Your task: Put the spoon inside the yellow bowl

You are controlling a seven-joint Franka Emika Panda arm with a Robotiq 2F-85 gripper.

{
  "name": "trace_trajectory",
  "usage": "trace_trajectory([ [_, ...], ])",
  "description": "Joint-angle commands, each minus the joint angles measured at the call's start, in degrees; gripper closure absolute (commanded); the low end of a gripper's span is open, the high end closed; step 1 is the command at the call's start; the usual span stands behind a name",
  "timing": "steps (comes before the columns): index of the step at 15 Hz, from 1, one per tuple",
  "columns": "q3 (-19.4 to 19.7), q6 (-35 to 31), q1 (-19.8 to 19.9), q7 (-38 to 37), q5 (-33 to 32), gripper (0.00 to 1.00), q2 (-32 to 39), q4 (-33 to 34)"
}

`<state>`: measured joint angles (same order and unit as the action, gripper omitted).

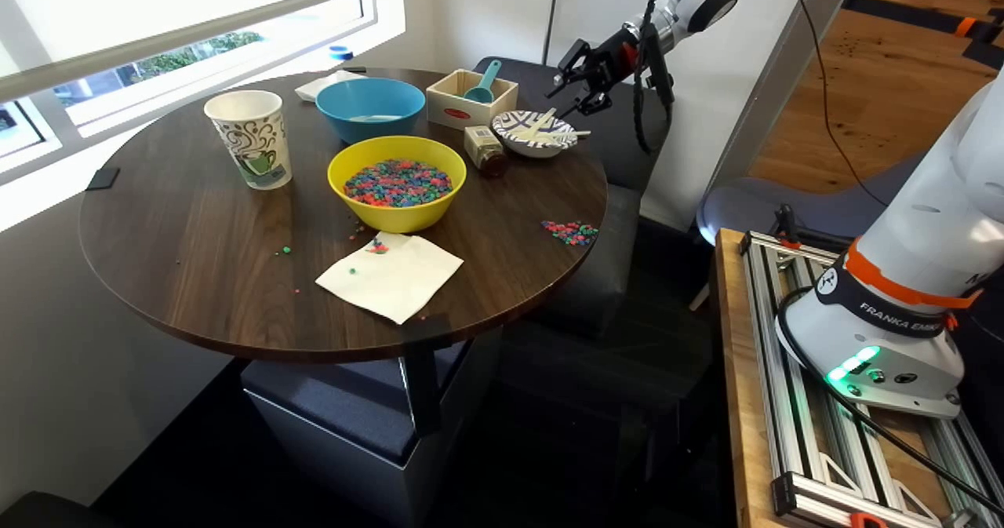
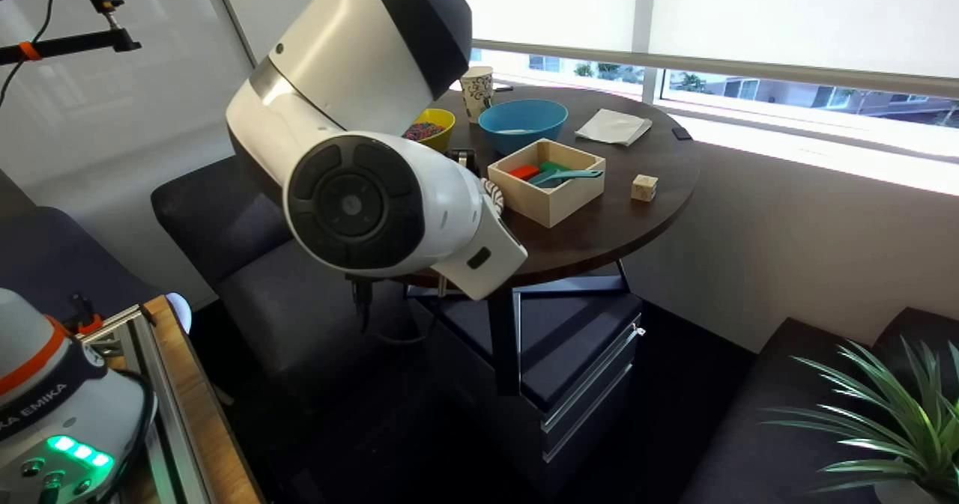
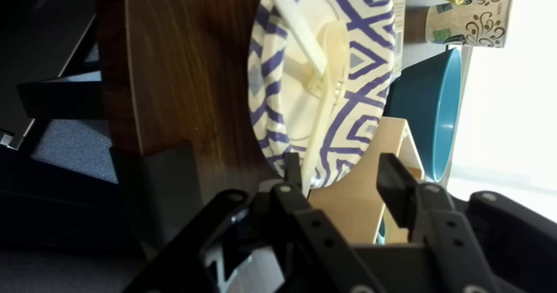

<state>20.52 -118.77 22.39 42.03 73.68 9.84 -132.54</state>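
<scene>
The spoon [image 3: 325,106] is lying inside the patterned bowl [image 3: 370,79], its rounded head resting well in and its handle reaching past the rim towards the tool [image 3: 340,171]. Pale, slim and disposable-looking, it is probably weighing very little. I am expecting it to be stiff with a little spring in the handle, thin enough to be snapping if bent hard, and smooth enough to be pivoting under a pinch at its very tip. The better hold is likely falling where the handle is crossing the rim, so that the head is not swinging down during the carry.

A second pale utensil, seemingly a fork [image 3: 300,27], is crossing the spoon near its neck and could be getting dragged along. The patterned bowl is looking light, so a nudge could be sliding it over the table [image 1: 204,269].

The tool is standing spread and pinching nothing; one side of it is showing just beside the handle's end in the wrist view, though whether they are touching I am not able to tell.

Farther out, the yellow bowl [image 1: 400,218] is sitting past a small jar [image 1: 485,150], holding coloured bits [image 1: 400,181] that will probably be giving softly under the spoon.
</scene>
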Motion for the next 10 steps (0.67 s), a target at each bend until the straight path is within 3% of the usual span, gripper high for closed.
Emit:
trace_trajectory([
  [1, -0.6, -3.8, -1.0, 0.8, 3.2, 0.41, -0.2, -1.4],
  [2, -0.7, -4.8, -1.2, 1.0, 3.8, 0.29, -0.3, -1.6],
  [7, 0.0, -2.4, -0.2, -0.5, 4.0, 0.12, -1.9, -1.8],
  [10, 0.6, -2.0, 0.4, -0.8, 4.1, 0.14, -3.3, -2.1],
])
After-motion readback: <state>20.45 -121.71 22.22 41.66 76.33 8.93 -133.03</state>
